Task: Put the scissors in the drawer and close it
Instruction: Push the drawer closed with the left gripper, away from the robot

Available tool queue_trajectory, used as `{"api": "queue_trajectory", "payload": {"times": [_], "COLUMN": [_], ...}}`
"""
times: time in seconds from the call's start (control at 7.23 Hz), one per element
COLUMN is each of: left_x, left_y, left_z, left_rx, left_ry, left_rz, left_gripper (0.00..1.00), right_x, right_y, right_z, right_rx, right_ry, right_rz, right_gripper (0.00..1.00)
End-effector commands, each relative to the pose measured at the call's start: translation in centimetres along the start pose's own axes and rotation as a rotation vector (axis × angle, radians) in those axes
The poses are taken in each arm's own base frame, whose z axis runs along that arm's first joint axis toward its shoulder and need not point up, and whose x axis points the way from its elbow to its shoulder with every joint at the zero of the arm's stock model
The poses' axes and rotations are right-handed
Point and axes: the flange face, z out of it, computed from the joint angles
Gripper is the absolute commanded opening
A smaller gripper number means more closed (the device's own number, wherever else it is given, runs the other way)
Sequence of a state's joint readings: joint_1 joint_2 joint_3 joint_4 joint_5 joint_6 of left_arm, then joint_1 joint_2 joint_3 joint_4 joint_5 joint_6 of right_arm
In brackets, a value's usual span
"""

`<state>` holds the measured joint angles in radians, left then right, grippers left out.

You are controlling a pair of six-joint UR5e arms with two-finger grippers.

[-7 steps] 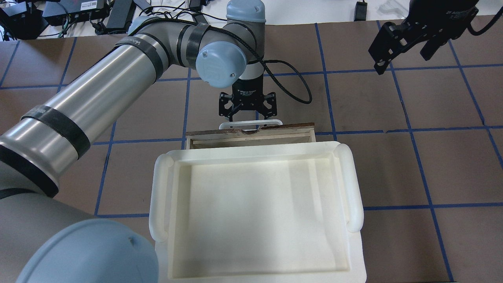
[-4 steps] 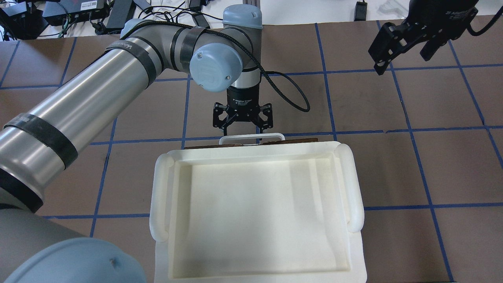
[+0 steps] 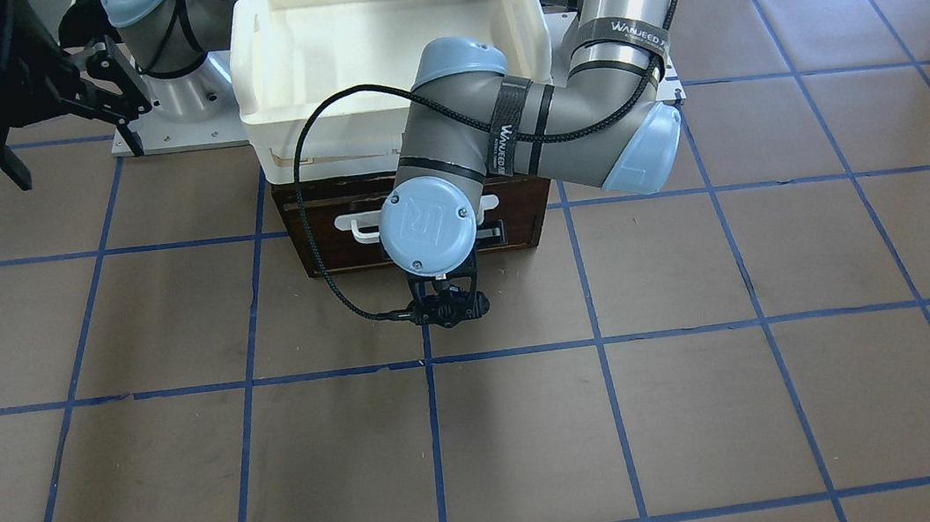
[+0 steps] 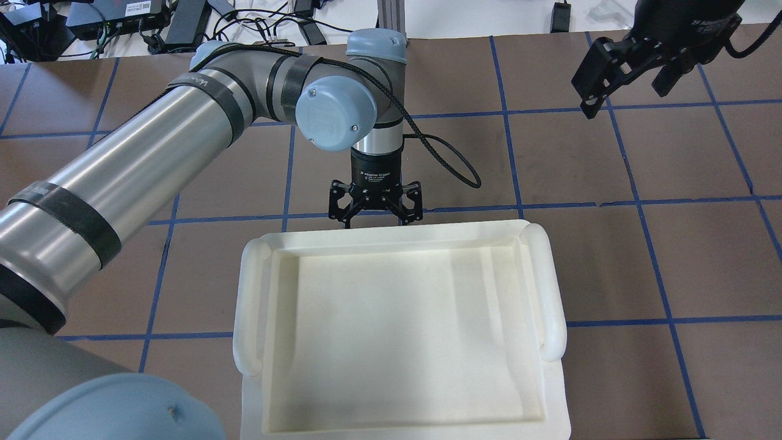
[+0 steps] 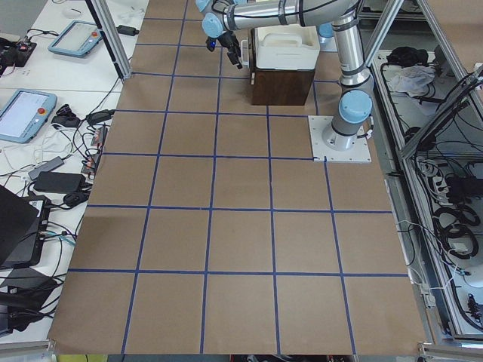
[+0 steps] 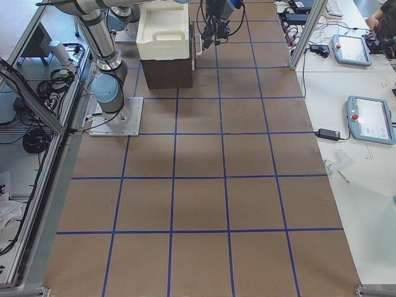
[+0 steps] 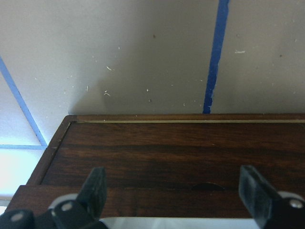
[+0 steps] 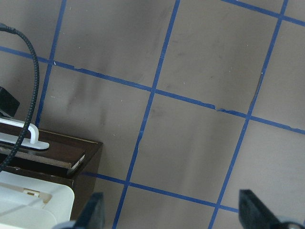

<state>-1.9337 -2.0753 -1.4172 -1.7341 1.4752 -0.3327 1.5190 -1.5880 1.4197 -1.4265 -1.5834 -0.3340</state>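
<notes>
Under the tray's (image 4: 391, 234) twelve-o'clock edge, the drawer (image 3: 323, 250) now sits pushed home; my left gripper (image 4: 374, 219), jaws spread, seems finished closing.

My left tool (image 4: 374, 220) faced the drawer (image 3: 340, 254) front, with the white tray (image 4: 464, 235) rim just above; bare tabletop (image 3: 539, 429) lay open behind and beside

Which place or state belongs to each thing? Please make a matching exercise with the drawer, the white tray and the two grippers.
Things:
1. drawer
2. white tray
3. left gripper
4. right gripper

Places or states:
A. open, raised over the table, far off to one side
B. dark brown front
C. open, just in front of the drawer front
D. sits above the drawer

Pairs: 1-B, 2-D, 3-C, 4-A
</notes>
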Motion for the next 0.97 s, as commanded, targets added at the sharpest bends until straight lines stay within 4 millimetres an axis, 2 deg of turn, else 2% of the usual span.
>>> {"api": "queue_trajectory", "payload": {"times": [0.0, 0.42, 0.83], "left_x": [0.7, 1.2, 0.5], "left_y": [0.6, 3.6, 3.1], "left_z": [0.5, -1.1, -1.9], "left_rx": [-0.01, 0.007, 0.047], "left_ry": [-0.002, -0.013, 0.0], "left_rz": [-0.005, -0.01, -0.03], "left_gripper": [1.0, 1.0, 1.0], "right_x": [0.0, 0.0, 0.1], "right_y": [0.0, 0.0, 0.1], "right_z": [0.0, 0.1, 0.0], "right_rx": [0.001, -0.001, 0.0], "right_ry": [0.0, 0.001, 0.001], "right_rz": [0.0, 0.0, 0.001], "right_gripper": [1.0, 1.0, 1.0]}}
